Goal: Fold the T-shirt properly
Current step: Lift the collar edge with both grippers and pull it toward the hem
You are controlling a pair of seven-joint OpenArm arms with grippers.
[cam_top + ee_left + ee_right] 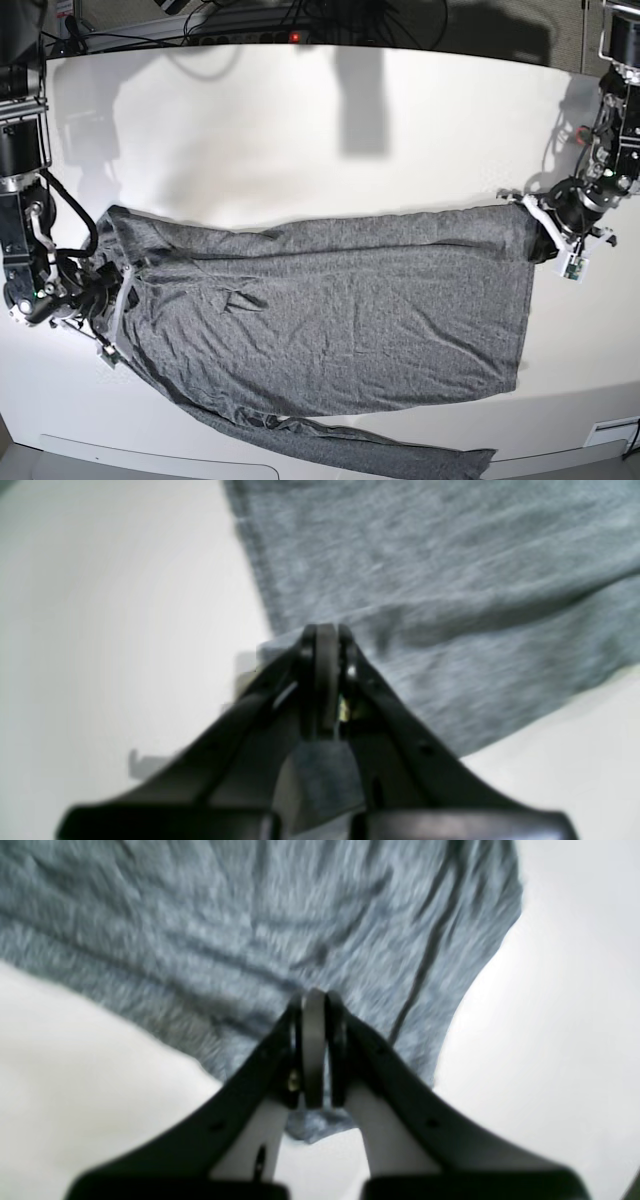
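Note:
The dark-grey T-shirt (340, 300) lies spread flat across the white table, its length running left to right. One long sleeve (400, 455) trails toward the front edge. At the shirt's right upper corner, my left gripper (540, 228) is shut on the cloth. The left wrist view shows its jaws (325, 630) pressed together over the T-shirt's (450, 580) edge, with fabric pinched between them. At the left end, my right gripper (118, 290) is shut on the shirt. In the right wrist view its closed tips (315, 995) hold a fold of the T-shirt (225, 930).
The white table (300, 130) reaches back to a strip of cables and a power bar (280, 30). The two arm bases stand at the far left (20, 200) and far right (620, 100). The table's front edge (150, 450) runs just below the sleeve.

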